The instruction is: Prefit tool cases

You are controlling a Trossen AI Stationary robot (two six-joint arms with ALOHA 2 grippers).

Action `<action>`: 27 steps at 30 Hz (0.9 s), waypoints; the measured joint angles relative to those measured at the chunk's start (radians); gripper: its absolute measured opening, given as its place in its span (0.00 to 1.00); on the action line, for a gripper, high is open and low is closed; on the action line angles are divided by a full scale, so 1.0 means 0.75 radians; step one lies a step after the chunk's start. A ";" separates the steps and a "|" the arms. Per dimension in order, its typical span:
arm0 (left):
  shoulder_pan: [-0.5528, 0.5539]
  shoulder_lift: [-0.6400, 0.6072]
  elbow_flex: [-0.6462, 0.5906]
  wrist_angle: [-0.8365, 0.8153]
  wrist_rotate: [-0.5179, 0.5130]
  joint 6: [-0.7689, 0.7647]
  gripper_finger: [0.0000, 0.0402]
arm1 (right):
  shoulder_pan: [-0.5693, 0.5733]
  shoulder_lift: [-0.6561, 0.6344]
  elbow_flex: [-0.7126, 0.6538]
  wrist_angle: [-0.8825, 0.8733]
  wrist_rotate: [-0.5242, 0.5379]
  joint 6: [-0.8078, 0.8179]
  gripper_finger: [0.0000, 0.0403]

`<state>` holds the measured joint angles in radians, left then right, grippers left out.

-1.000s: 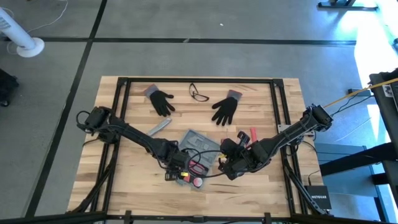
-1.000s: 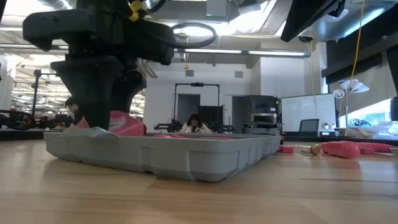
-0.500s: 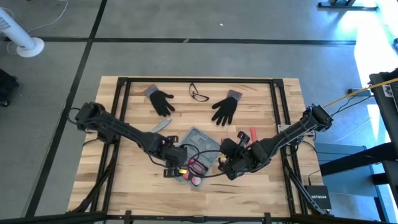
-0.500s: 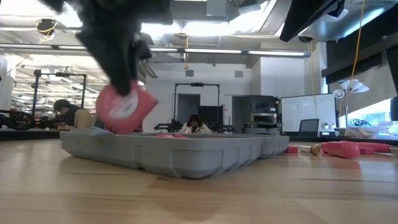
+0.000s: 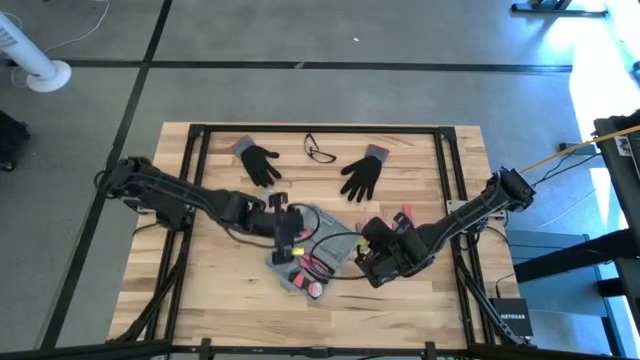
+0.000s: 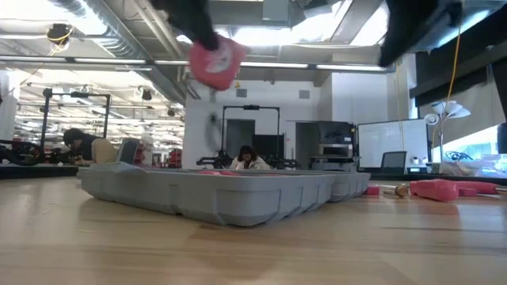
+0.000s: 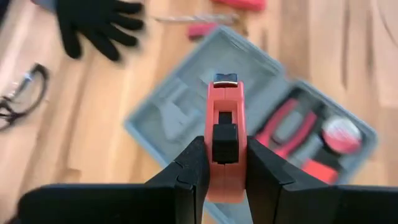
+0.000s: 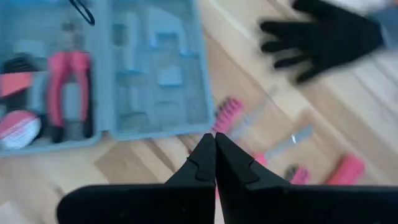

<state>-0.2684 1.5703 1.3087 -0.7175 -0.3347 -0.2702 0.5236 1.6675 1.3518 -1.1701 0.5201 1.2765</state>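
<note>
Gripping a red-orange tool (image 7: pixel 225 134), boxy with a black centre piece, the left gripper (image 7: pixel 216 163) has both pads clamped on its flanks and carries it in the air over the open tool case (image 5: pixel 312 248). Exact tool type: can't tell. Low view shows it well clear of the case rim.

Right gripper (image 8: pixel 215 149) is clenched on nothing, hovering off the case's edge nearest the loose red bits (image 8: pixel 229 112) on the table (image 5: pixel 220 300).

The case lies flat mid-table, between the two arms, recesses up. From above, its long axis runs diagonally: one end toward the black gloves (image 5: pixel 362 174), the other toward the front edge. Pliers (image 7: pixel 285 122) and a round red-white item (image 7: pixel 341 133) already sit at the front end; the glove-side recesses look empty.

For the step, my read: align the tool's long side with a matching free recess before lowering, come straight down, and release only once it's seated flush. Case is light and unrestrained, so a skewed push could slide it.
</note>
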 joint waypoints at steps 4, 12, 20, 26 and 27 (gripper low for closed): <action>0.073 -0.007 0.000 0.002 -0.006 0.063 0.17 | -0.065 0.002 -0.195 0.261 -0.223 0.110 0.00; 0.125 -0.195 -0.001 -0.002 -0.119 0.192 0.17 | -0.128 0.007 -0.462 0.775 -0.261 0.315 0.00; 0.125 -0.348 -0.001 0.008 -0.201 0.224 0.17 | -0.241 0.008 -0.481 0.963 -0.158 0.284 0.00; 0.122 -0.421 -0.001 0.049 -0.234 0.226 0.17 | -0.358 0.127 -0.481 1.083 -0.242 0.205 0.00; 0.122 -0.429 -0.001 0.040 -0.234 0.222 0.17 | -0.366 0.155 -0.481 1.116 -0.251 0.201 0.00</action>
<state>-0.1768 1.2488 1.3083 -0.6873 -0.5103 -0.1034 0.2488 1.7840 0.9913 -0.3328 0.3322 1.4269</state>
